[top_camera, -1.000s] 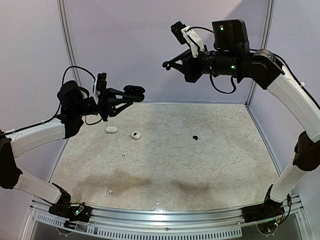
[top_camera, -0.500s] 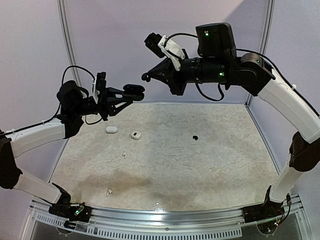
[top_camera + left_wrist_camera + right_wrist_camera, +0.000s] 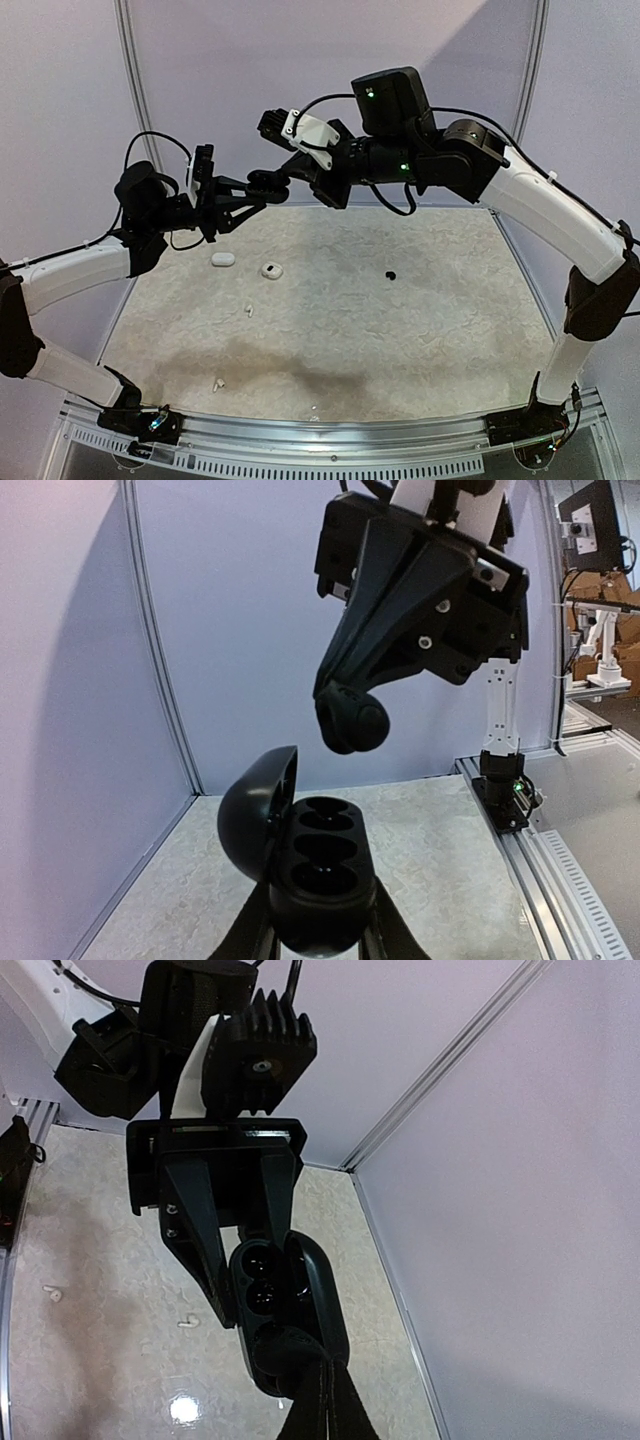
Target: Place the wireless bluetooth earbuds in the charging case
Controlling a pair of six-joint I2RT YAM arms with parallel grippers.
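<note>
Lilac-walled booth, mottled desk (image 3: 420, 330) below: black earbud (image 3: 352, 720) poised over open charging case (image 3: 320, 865).
Earbud pinched in right jaws, just above the wells; left jaws clamp the case mid-air, long axis running outward.

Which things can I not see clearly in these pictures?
- Top view: case too small and dark, sockets not visible.
- Top view: white specks too small to show shape.
- Left wrist: left gripper cut off by bottom edge.
- Right wrist: bud in right gripper hides the case's near end.
</note>
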